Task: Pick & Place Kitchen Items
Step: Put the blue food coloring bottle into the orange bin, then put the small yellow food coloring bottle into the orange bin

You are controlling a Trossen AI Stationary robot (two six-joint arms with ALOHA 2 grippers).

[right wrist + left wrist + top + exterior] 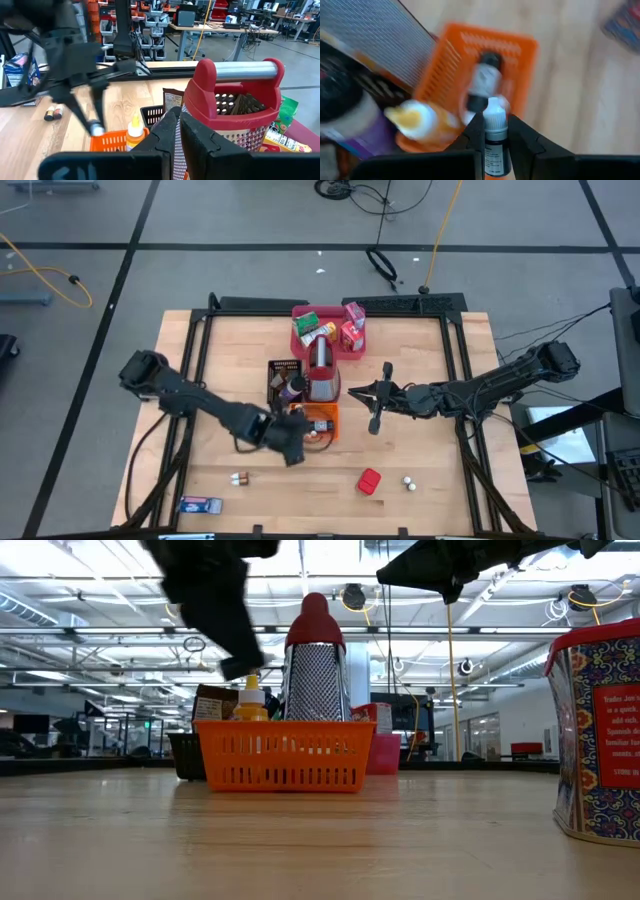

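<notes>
Left end effector [290,442], high view: over the orange basket [322,423] mid-worktop [440,470]; right end effector [352,391] waits beside the grater [321,370], fingers pressed together. Low view: basket in front of the grater. Left wrist view: fingers pinch a small dropper bottle [495,137] above the basket. Judged step: placing; next, lower inside the rim and release.

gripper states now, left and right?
Left gripper: shut on small white-capped bottle, above the orange basket.
Right gripper: shut, empty, beside the grater.
</notes>
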